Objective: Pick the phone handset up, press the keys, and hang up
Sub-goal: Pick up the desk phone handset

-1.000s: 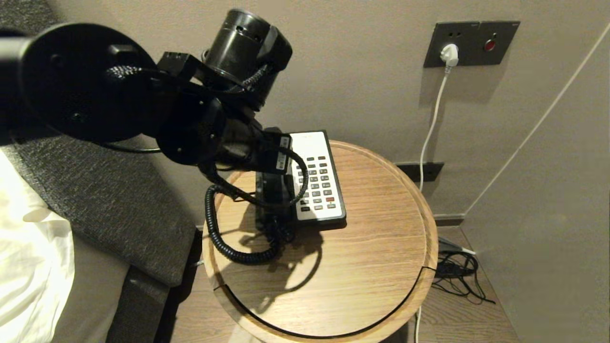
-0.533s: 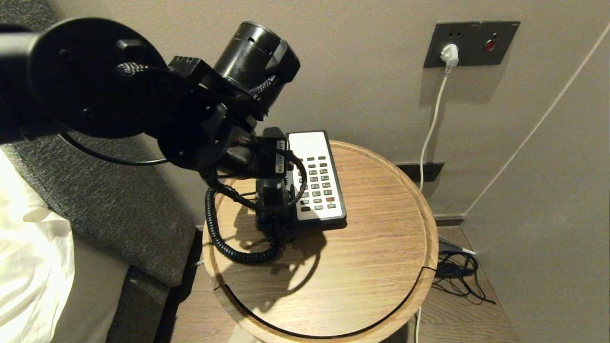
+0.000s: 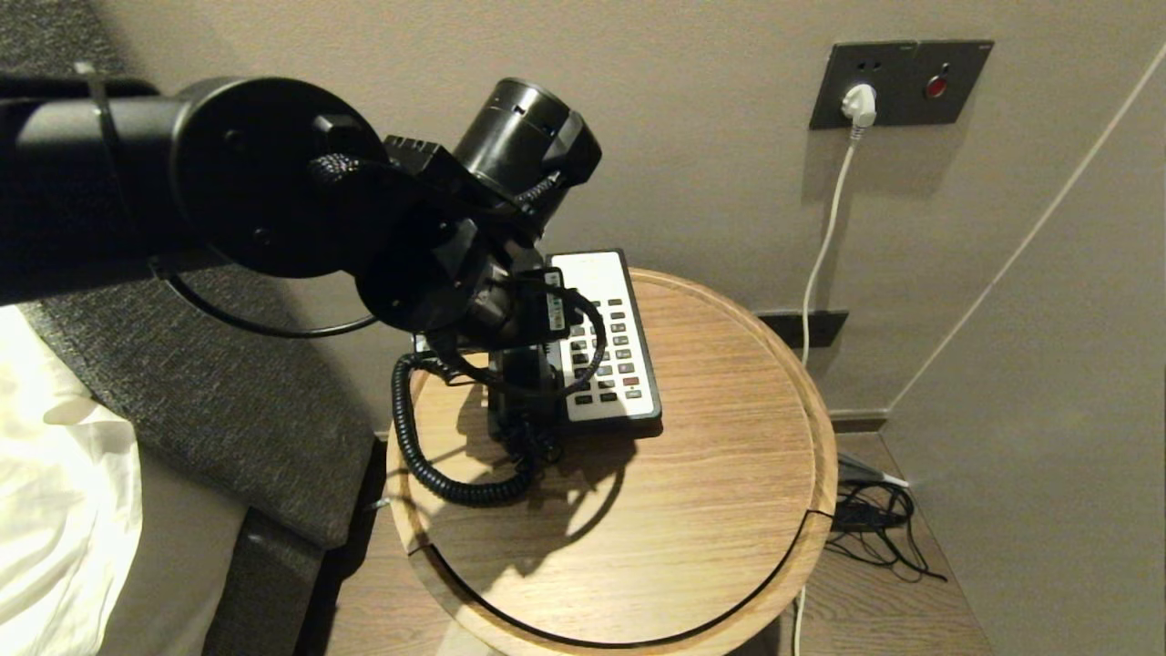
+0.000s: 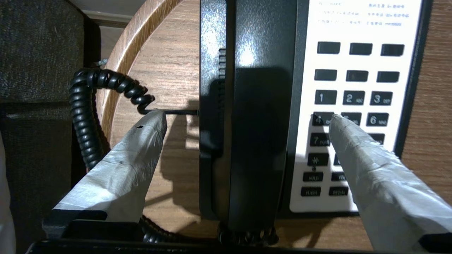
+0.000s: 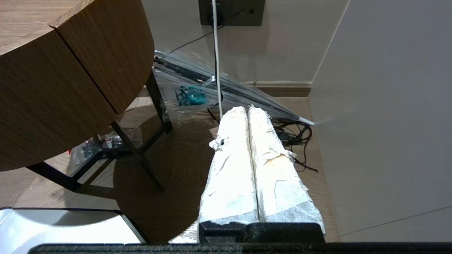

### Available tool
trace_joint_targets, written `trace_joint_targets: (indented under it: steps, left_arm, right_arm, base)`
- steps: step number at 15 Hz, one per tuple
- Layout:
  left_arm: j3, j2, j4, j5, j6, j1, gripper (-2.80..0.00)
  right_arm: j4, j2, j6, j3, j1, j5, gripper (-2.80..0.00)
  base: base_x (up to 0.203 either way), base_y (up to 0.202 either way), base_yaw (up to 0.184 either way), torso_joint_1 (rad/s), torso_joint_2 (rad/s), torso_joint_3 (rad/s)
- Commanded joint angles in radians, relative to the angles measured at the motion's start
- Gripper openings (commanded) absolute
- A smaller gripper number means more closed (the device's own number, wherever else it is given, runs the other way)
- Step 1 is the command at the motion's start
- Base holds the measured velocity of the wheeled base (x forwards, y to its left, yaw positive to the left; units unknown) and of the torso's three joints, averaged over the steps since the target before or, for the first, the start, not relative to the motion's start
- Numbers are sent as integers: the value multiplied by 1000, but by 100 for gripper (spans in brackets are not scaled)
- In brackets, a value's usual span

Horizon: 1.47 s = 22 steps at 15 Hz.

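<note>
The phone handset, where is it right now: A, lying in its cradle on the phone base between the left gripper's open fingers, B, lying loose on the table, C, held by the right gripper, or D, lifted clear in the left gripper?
A: the phone handset lies on the phone base, and the left gripper straddles it with both fingers apart from it.

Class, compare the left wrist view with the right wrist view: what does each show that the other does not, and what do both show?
Only the left wrist view: the handset lying in the phone base, the keypad, the coiled cord, and the left tool open, its fingers on either side of the handset, not touching it.
Only the right wrist view: the right tool shut, low beside the table, over the floor, with the wall socket and white cable.
Both: the wooden table.
</note>
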Motion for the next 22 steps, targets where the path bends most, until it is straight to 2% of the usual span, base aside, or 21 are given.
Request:
trace_joint_targets:
  steps: [1, 5, 12, 17, 18, 22]
  left_arm:
    - [-12, 18, 4, 4, 5, 18, 0]
    - [-35, 34, 2, 4, 32, 41, 0]
    - [-88, 70, -1, -4, 34, 38, 0]
    - [-78, 77, 2, -6, 43, 38, 0]
    - [-77, 81, 3, -5, 56, 38, -280]
    - [-77, 80, 3, -5, 74, 38, -280]
  right_arm:
    - [-1, 0, -1, 0, 0, 1, -280]
    - [-1, 0, -1, 0, 0, 1, -280]
    - [-1, 0, -1, 0, 0, 1, -280]
    - [-1, 0, -1, 0, 0, 1, -280]
    - [-1, 0, -1, 0, 0, 1, -280]
    - [-1, 0, -1, 0, 0, 1, -280]
  base:
    - [0, 0, 0, 0, 0, 0]
    - [0, 0, 0, 0, 0, 0]
    - [0, 0, 0, 0, 0, 0]
    - [0, 0, 0, 0, 0, 0]
    - [0, 0, 0, 0, 0, 0]
    - [0, 0, 0, 0, 0, 0]
